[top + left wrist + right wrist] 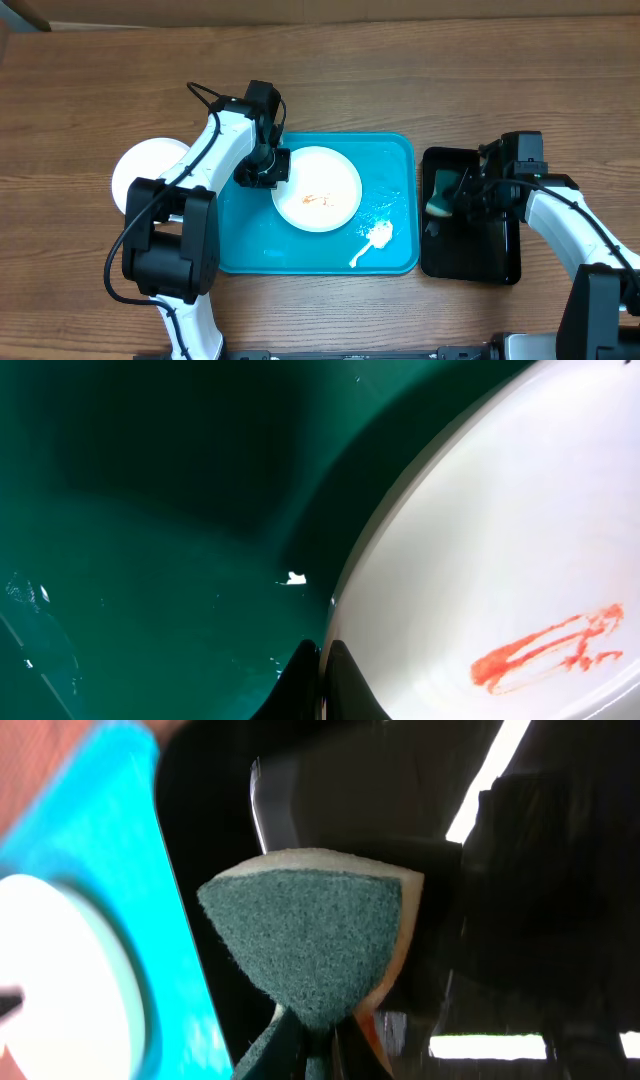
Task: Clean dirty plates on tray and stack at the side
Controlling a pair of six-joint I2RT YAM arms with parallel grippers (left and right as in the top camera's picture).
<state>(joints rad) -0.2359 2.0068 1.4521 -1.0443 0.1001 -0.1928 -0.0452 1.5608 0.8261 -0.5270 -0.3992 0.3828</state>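
A white plate [330, 180] with an orange-brown smear lies on the turquoise tray [390, 150]. My left gripper [264, 170] is at the plate's left rim. In the left wrist view its jaws [325, 678] are shut on the rim of the plate [500, 540], over the tray floor [150, 560]. Another white plate [140, 170] lies on the table left of the tray, partly hidden by the left arm. My right gripper [458, 192] is shut on a green-faced sponge [440, 190] over the black tray. The right wrist view shows the sponge [310, 940] pinched in its jaws [315, 1045].
A glossy black tray [480, 255] sits right of the turquoise tray. A white blob of foam [378, 236] lies on the turquoise tray's front right. Bare wooden table surrounds both trays. The right wrist view shows the turquoise tray's edge [120, 820] and the plate [60, 990].
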